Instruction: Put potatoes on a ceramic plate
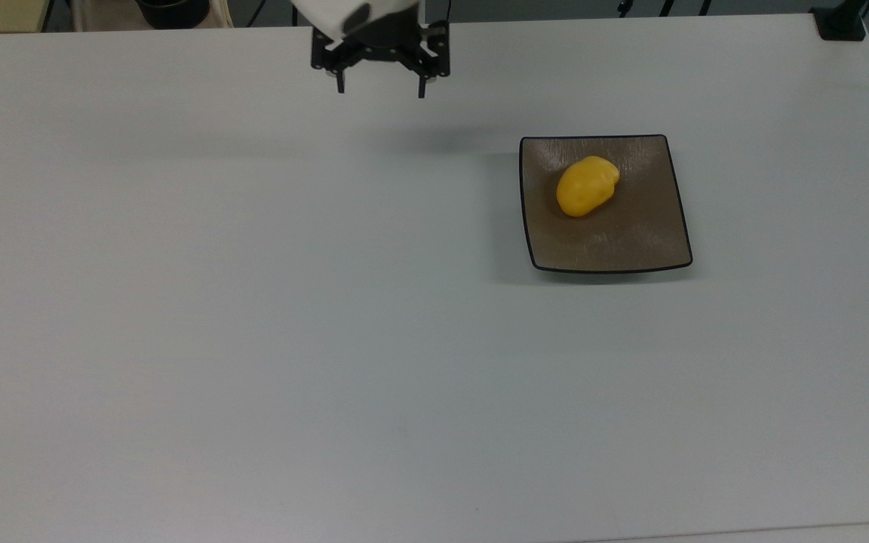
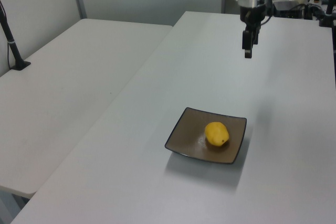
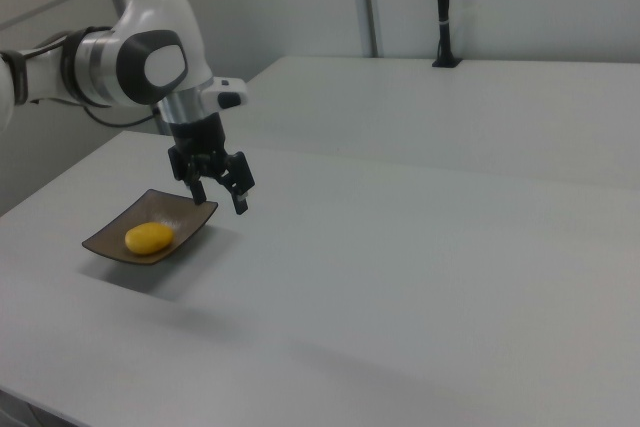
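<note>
Potato rests on brown plate.
Gripper (fingers spread, holding nothing) hangs well apart above the white surface.

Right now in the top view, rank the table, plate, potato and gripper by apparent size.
1. Table
2. Ceramic plate
3. Gripper, raised nearer the camera, so unsure
4. Potato

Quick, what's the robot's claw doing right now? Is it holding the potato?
End effector: open and holding nothing, up above the table. The potato lies on the plate.
</note>
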